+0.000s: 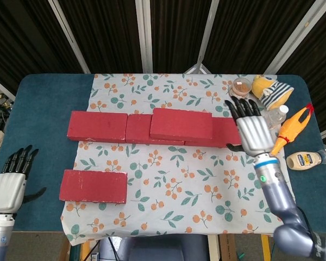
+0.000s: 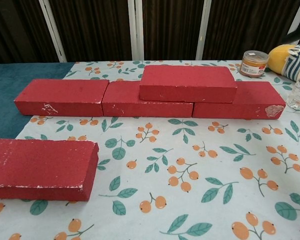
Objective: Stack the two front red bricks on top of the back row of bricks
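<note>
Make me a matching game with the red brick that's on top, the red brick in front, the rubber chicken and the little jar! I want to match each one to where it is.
Things:
1. stacked brick
2. front brick
3. rubber chicken
4. small jar

Places:
A. alone on the cloth, near the front left
B. at the back right, beside the yellow plush toy
C. resting on the back row of bricks
D. near the right edge, next to the clear bottle

Pairs: 1-C, 2-A, 3-D, 4-B

Silver-backed robot hand (image 1: 254,132) with black fingers, glossy blue-grey forearm.
</note>
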Action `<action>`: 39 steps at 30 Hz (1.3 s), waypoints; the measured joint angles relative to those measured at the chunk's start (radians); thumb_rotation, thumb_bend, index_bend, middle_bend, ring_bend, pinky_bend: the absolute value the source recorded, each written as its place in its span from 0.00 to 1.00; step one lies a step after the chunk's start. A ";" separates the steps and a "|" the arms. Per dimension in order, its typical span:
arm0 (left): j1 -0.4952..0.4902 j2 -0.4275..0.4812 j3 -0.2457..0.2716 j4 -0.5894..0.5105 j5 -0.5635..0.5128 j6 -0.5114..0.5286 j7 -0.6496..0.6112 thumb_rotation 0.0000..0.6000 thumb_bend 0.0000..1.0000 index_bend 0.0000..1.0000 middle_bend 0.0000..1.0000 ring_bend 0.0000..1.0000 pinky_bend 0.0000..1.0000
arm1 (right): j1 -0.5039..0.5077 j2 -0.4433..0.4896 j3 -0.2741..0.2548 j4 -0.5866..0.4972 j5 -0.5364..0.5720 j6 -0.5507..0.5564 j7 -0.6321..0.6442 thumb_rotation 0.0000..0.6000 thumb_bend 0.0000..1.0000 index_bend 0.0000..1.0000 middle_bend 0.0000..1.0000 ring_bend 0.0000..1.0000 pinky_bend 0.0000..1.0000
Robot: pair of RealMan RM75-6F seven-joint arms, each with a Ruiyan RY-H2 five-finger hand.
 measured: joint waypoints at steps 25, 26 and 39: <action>-0.135 0.114 -0.042 -0.245 -0.208 -0.269 0.268 1.00 0.00 0.00 0.00 0.00 0.08 | -0.460 -0.054 -0.333 0.321 -0.430 0.341 0.569 1.00 0.11 0.00 0.00 0.00 0.00; -0.143 0.117 -0.045 -0.251 -0.222 -0.278 0.286 1.00 0.00 0.00 0.00 0.00 0.08 | -0.462 -0.056 -0.333 0.325 -0.432 0.342 0.577 1.00 0.11 0.00 0.00 0.00 0.00; -0.316 0.159 -0.058 -0.391 -0.538 -0.484 0.509 1.00 0.00 0.00 0.00 0.00 0.06 | -0.473 -0.063 -0.342 0.341 -0.461 0.339 0.612 1.00 0.11 0.00 0.00 0.00 0.00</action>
